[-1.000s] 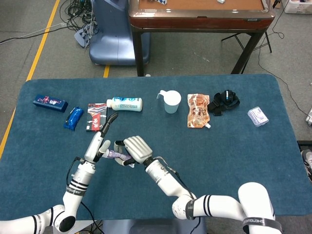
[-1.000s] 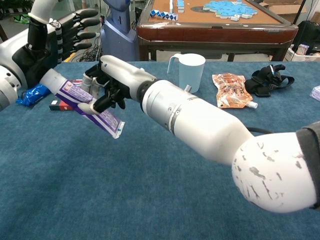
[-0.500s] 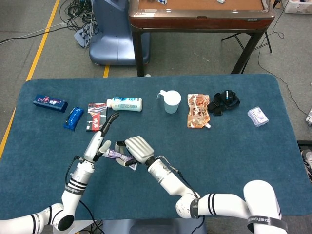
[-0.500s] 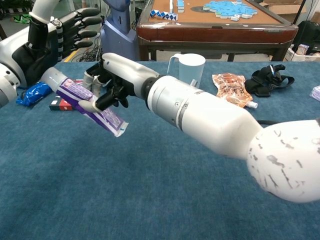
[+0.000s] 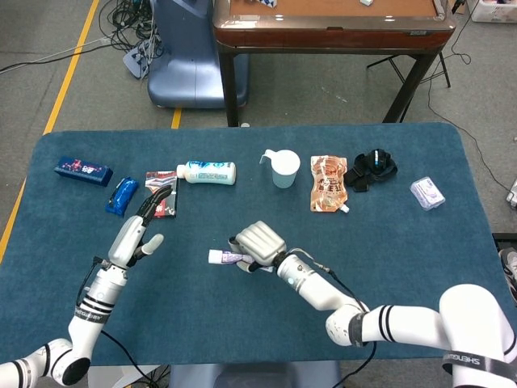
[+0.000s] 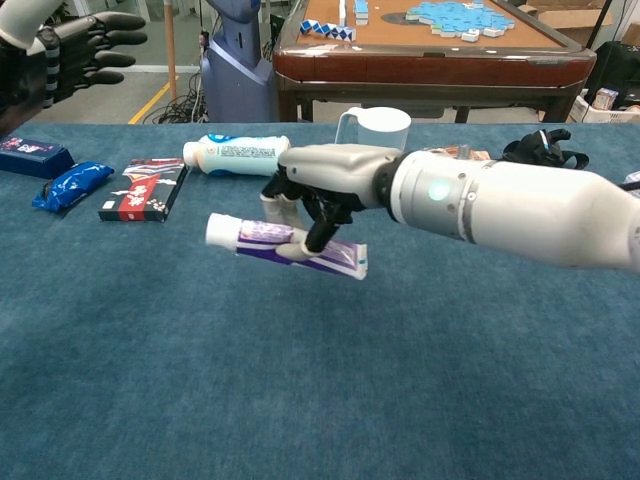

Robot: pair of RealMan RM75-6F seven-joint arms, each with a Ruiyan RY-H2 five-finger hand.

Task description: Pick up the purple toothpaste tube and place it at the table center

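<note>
above the blue cloth desk, the purple toothpaste tube is now gripped only by the right hand; the left hand, withdrawn, is spread empty, its wrist cropped in chest view.

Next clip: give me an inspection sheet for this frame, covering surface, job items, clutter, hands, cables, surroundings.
Surface: blue cloth table.
Job's things: purple toothpaste tube held above the table, roughly level, cap towards the robot's left.
Clutter: white bottle, cup, orange pouch, black strap, red box, blue packets.
Hands: right hand grips the tube; left hand empty, fingers apart.
Cables: tangle on floor.
Surroundings: wooden table behind.
</note>
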